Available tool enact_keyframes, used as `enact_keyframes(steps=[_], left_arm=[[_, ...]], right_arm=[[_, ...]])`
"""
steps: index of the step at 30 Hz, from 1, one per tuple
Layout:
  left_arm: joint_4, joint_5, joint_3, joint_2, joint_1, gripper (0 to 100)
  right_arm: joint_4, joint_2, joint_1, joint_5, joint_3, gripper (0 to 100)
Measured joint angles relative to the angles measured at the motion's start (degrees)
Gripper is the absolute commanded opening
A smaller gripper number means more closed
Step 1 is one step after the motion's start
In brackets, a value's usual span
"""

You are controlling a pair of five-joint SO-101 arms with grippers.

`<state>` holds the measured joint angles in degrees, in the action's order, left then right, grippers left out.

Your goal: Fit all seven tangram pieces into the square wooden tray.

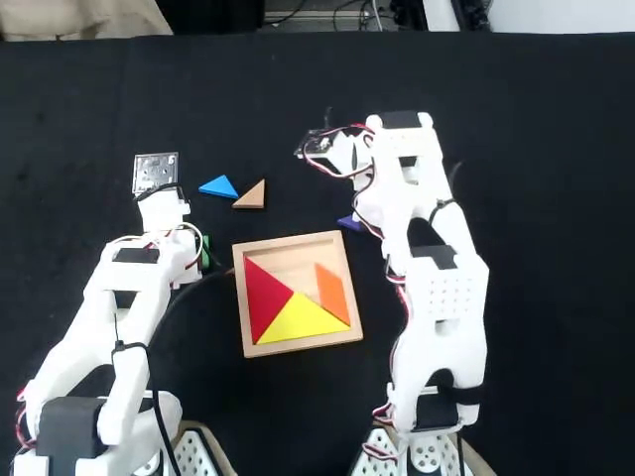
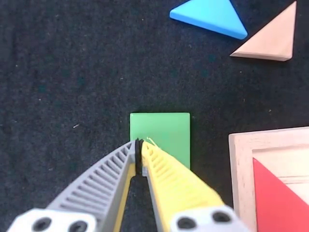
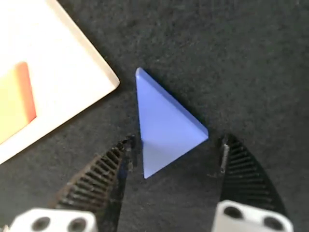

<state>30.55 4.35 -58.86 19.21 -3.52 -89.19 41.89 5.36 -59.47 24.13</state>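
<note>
Flat blue-violet triangle (image 3: 164, 130) on black worktop (image 3: 241, 48) just beside tray (image 3: 72, 63) corner, between spread right fingers (image 3: 104, 179); green square (image 2: 161, 135) at tips of clenched left fingers (image 2: 164, 169).

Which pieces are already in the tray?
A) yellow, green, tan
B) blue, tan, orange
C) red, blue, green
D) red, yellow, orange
D: the high view shows the red triangle, yellow triangle and orange piece lying inside the wooden tray.
</note>
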Motion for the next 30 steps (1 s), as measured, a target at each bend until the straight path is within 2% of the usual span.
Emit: enact_keyframes(steps=[9, 14, 20, 30], left_arm=[[0.00, 0.00, 0.00, 0.00, 0.00, 3], [0.00, 0.00, 0.00, 0.00, 0.00, 3], [0.00, 0.00, 0.00, 0.00, 0.00, 3], [0.00, 0.00, 0.00, 0.00, 0.00, 3]], right_arm=[[-0.70, 0.18, 1.67, 0.26, 0.44, 27.9], [1.93, 0.18, 1.76, 4.40, 0.00, 27.6], [5.10, -0.09, 1.93, 5.27, -1.67, 15.9], [6.33, -0.35, 1.85, 5.45, -1.85, 14.9]])
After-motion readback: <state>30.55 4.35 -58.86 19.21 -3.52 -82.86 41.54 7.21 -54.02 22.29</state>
